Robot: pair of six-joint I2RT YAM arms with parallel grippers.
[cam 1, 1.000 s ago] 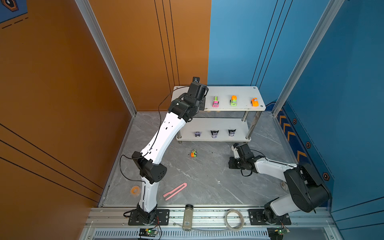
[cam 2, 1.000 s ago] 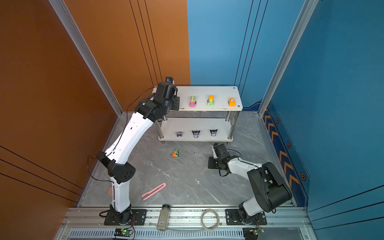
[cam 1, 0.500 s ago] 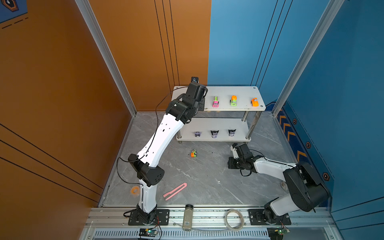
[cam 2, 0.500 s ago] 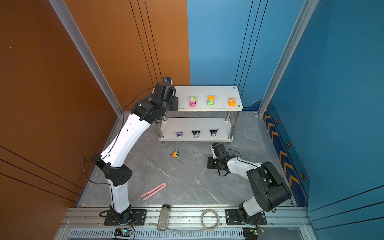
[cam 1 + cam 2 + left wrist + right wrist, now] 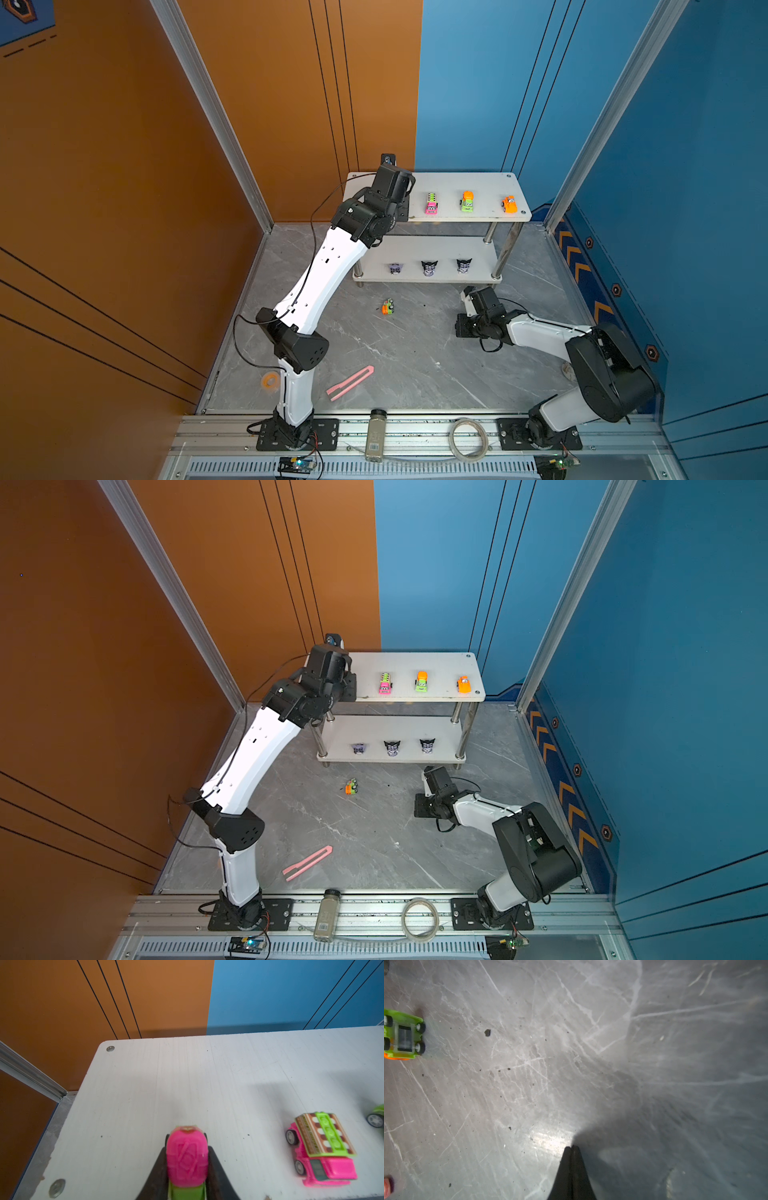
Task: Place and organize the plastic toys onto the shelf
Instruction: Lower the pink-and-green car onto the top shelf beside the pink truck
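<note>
Your left hand [image 5: 186, 1145] is closed part-way on a pink-and-green car [image 5: 187, 1161], one finger on each flank. It holds the car low over the top tier of the shelf [image 5: 228, 1076], at the bare end. Whether the wheels touch the board I cannot tell.

This looks like the placing step for the fourth car. Just to that hand's right stands the pink car [image 5: 322, 1149], with the green car [image 5: 467, 201] and the orange car [image 5: 509, 204] farther out on the same side. Below the hand, the lower tier holds the three figurines [image 5: 429, 268].

The held car's long axis runs straight out from the wrist, past the fingertips, pink end foremost toward the shelf's back edge. That is roughly parallel to its neighbours. Nose or tail, I cannot say.

Next you would settle it down, spread the fingers, and back off without dragging it.

Your right hand [image 5: 571, 1148] is fully closed and empty, low over the surface [image 5: 591, 1064]. The last car [image 5: 403, 1035] lies well off to its side, wheels up, so it will probably need righting.
</note>
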